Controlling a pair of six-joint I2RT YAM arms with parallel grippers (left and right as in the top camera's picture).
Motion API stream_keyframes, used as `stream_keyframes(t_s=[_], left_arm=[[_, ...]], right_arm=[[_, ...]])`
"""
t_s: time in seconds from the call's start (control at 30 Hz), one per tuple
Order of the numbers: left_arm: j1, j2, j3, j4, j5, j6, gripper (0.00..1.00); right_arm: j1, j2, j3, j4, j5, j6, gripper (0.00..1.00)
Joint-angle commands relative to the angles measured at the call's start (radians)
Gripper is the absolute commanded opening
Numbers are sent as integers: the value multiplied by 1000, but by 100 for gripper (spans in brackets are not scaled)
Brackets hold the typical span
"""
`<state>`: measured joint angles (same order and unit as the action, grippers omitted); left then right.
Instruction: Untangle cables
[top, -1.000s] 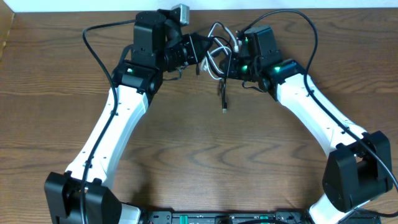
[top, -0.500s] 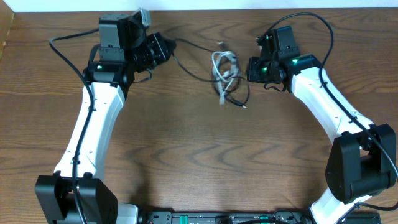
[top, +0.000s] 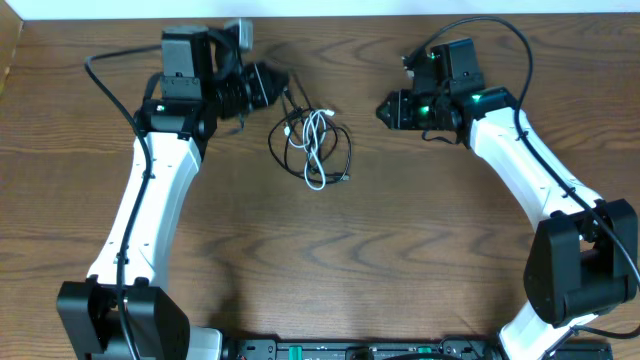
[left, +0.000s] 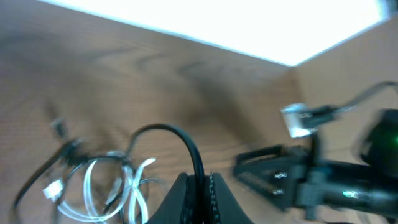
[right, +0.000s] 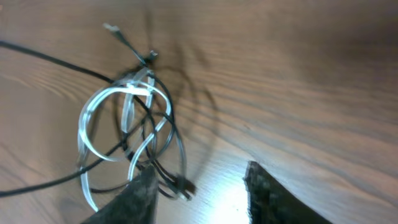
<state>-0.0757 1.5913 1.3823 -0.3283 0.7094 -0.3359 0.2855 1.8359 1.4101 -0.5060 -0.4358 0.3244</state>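
Observation:
A black cable (top: 343, 150) and a white cable (top: 315, 145) lie looped together in a small bundle on the wooden table, left of centre at the back. My left gripper (top: 283, 88) is shut on a bend partway along the black cable (left: 189, 149), just up-left of the bundle; the white loops (left: 102, 186) lie to its left in the left wrist view. My right gripper (top: 385, 108) is open and empty, to the right of the bundle and apart from it. The right wrist view shows the white loops (right: 121, 124) crossed by the black cable (right: 171, 146), with a black plug end beside the left finger.
The table's back edge and a pale wall (top: 330, 8) run just behind both grippers. A small grey-white block (top: 240, 32) sits on the left arm near the back edge. Bare wood (top: 330, 260) lies in front of the bundle.
The cable bundle has shifted left, toward my left gripper, and spread into flatter loops. My right gripper has let go, opened and sits slightly right. The left arm has moved left and slightly down.

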Motion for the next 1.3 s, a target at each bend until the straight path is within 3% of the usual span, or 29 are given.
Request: stream_keyframes(t_s=[0.0, 0.03, 0.07, 0.3, 0.63, 0.83, 0.87, 0.97, 1.13, 1.27], left_arm=[[1, -28, 26, 201, 206, -130, 8], [1, -28, 26, 316, 211, -261, 7], [1, -28, 26, 366, 211, -319, 7], [1, -29, 26, 579, 249, -521, 7], [-4, -30, 26, 576, 248, -526, 7], [-13, -30, 26, 568, 252, -527, 7], [-16, -30, 26, 564, 252, -526, 7], [-17, -30, 26, 540, 251, -526, 8], [21, -30, 26, 447, 244, -436, 7], [114, -30, 26, 394, 221, -390, 7]], right_arm=[[35, 1, 23, 74, -130, 10, 54], [36, 1, 23, 124, -177, 53, 56], [36, 1, 23, 153, -202, 78, 57], [37, 1, 23, 309, -323, 223, 59], [122, 36, 22, 345, -143, 439, 52], [185, 164, 23, 507, -119, 535, 42], [186, 175, 23, 526, -120, 536, 38], [184, 200, 23, 562, -111, 512, 2], [92, 128, 23, 447, -109, 407, 1], [-35, 18, 23, 196, -25, 294, 1]])
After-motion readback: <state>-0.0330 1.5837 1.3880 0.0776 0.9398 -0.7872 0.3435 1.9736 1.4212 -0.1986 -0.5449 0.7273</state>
